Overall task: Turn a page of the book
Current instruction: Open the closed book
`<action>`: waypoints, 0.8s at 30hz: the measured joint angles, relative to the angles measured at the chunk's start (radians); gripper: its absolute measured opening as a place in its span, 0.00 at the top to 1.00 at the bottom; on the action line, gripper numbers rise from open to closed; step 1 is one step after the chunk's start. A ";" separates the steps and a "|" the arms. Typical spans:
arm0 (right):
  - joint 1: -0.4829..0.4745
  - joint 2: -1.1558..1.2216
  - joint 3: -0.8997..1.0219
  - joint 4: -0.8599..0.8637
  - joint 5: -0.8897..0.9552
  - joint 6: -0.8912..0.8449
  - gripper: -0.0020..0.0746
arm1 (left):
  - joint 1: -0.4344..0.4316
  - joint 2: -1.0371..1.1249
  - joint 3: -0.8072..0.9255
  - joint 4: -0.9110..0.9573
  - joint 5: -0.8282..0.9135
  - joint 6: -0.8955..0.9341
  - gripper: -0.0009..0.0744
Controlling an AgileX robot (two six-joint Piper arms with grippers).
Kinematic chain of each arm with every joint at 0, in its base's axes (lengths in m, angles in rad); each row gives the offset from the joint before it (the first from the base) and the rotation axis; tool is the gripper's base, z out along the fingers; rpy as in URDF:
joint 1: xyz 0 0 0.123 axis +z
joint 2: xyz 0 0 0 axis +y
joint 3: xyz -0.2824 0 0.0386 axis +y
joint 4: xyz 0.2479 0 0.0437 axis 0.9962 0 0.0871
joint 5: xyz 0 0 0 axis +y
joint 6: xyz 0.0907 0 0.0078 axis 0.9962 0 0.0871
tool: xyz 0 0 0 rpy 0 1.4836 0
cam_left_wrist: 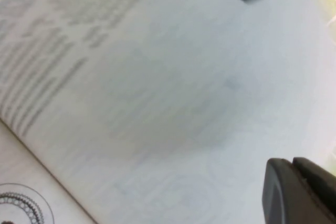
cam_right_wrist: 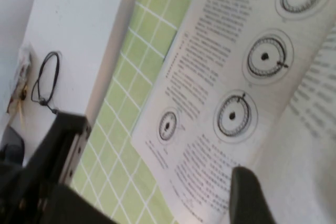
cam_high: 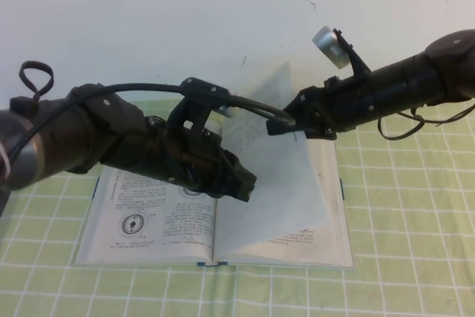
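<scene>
The book (cam_high: pixel 148 217) lies open on the green checked mat, and its left leaf (cam_right_wrist: pixel 210 77) carries small circle diagrams. One page (cam_high: pixel 289 183) stands raised and curved above the right half. It fills the left wrist view as a pale sheet (cam_left_wrist: pixel 168 98). My left gripper (cam_high: pixel 243 185) reaches over the left leaf to the spine. Its fingers (cam_left_wrist: pixel 281 182) are pressed together at the raised page's face, with no paper seen between them. My right gripper (cam_high: pixel 282 125) is at the page's upper edge. One dark finger (cam_right_wrist: pixel 247 198) shows beside the sheet (cam_right_wrist: pixel 310 145); the other is hidden.
The green checked mat (cam_high: pixel 401 257) spreads around the book, and a white tabletop (cam_high: pixel 148 20) lies beyond it. My left arm (cam_high: pixel 111 139) hangs over the book's upper left corner. A black cable loop (cam_right_wrist: pixel 47 82) lies on the white surface.
</scene>
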 joint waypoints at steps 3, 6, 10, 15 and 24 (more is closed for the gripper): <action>0.000 0.000 -0.021 0.001 0.005 0.012 0.54 | -0.006 -0.023 0.002 0.037 0.000 -0.036 0.99; 0.004 0.000 -0.028 0.001 0.016 0.031 0.54 | -0.006 -0.058 0.002 0.075 0.000 -0.065 0.99; 0.027 0.000 -0.028 -0.030 0.030 0.068 0.54 | -0.006 -0.130 0.038 0.081 -0.017 -0.061 0.99; 0.074 0.000 -0.028 -0.049 0.039 0.082 0.54 | -0.006 -0.291 0.174 0.076 -0.113 0.012 0.99; 0.090 0.000 -0.028 0.041 0.005 0.085 0.54 | -0.024 -0.438 0.398 -0.323 -0.189 0.524 0.99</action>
